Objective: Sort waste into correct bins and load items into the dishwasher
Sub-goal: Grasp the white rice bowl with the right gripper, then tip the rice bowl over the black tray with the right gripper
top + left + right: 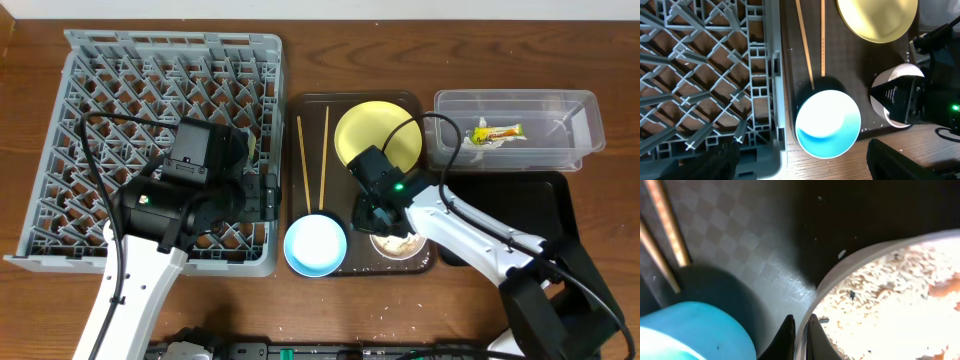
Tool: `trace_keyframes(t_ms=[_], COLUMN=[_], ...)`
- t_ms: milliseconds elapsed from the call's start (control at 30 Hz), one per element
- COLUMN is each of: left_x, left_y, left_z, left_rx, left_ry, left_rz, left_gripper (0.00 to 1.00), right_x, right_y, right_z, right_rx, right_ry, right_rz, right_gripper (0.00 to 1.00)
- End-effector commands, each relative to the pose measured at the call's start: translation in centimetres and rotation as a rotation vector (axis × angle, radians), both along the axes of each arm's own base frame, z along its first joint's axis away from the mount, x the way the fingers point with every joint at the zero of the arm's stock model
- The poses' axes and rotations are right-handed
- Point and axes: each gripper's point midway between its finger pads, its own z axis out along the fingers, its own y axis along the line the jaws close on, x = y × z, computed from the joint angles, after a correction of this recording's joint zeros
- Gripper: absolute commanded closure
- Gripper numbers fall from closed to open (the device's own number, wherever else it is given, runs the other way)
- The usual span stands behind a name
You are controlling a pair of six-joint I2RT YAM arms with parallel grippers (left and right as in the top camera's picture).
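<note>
My right gripper [378,222] [801,330] is shut on the rim of the small white bowl [397,245] [880,300], which holds beige food crumbs [895,285] and sits on the dark-brown tray [410,104]. The light-blue bowl [315,245] [828,124] [690,332] sits at the tray's front left. The chopsticks [312,160] [812,40] and the yellow plate [375,135] [877,19] lie further back. My left gripper [802,160] is open and empty over the front right corner of the grey dish rack [110,80] [700,75], beside the blue bowl. The snack wrapper [497,132] lies in the clear tub [590,125].
The shallow black tray [545,200] lies at the right, in front of the clear tub, with my right arm crossing it. White paper bits [560,127] lie in the tub. Bare wood table runs along the front edge [850,167].
</note>
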Motion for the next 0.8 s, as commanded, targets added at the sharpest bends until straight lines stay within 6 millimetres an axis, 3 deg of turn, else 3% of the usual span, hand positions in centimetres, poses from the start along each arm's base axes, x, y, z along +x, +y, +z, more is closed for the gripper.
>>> trace_keyframes(t_ms=[0, 133, 333, 467, 533, 600, 633, 767], left_x=[0.0, 0.0, 0.0, 0.0, -0.1, -0.2, -0.2, -0.2], left_y=[0.1, 0.1, 0.1, 0.1, 0.1, 0.2, 0.2, 0.2], left_z=[0.0, 0.0, 0.0, 0.0, 0.0, -0.1, -0.1, -0.1], left_rx=[0.014, 0.015, 0.015, 0.014, 0.015, 0.016, 0.016, 0.016], left_ry=[-0.002, -0.003, -0.003, -0.003, 0.000, 0.003, 0.003, 0.004], left_rz=[-0.010, -0.010, -0.010, -0.010, -0.010, -0.010, -0.010, -0.010], left_gripper=[0.18, 0.18, 0.18, 0.18, 0.18, 0.18, 0.18, 0.18], right_x=[0.9, 1.0, 0.0, 0.2, 0.2, 0.5, 1.1, 1.4], right_y=[-0.3, -1.2, -5.1, -6.4, -6.8, -8.1, -9.8, -12.5], right_z=[2.8, 7.8, 12.4, 14.1, 15.7, 16.3, 16.0, 14.9], right_rx=[0.022, 0.064, 0.120, 0.315, 0.517, 0.616, 0.650, 0.755], right_ry=[-0.115, -0.246, -0.318, -0.353, -0.428, -0.489, -0.518, -0.586], right_rz=[0.149, 0.240, 0.286, 0.402, 0.489, 0.480, 0.423, 0.323], right_gripper=[0.99, 0.99, 0.99, 0.99, 0.99, 0.99, 0.99, 0.99])
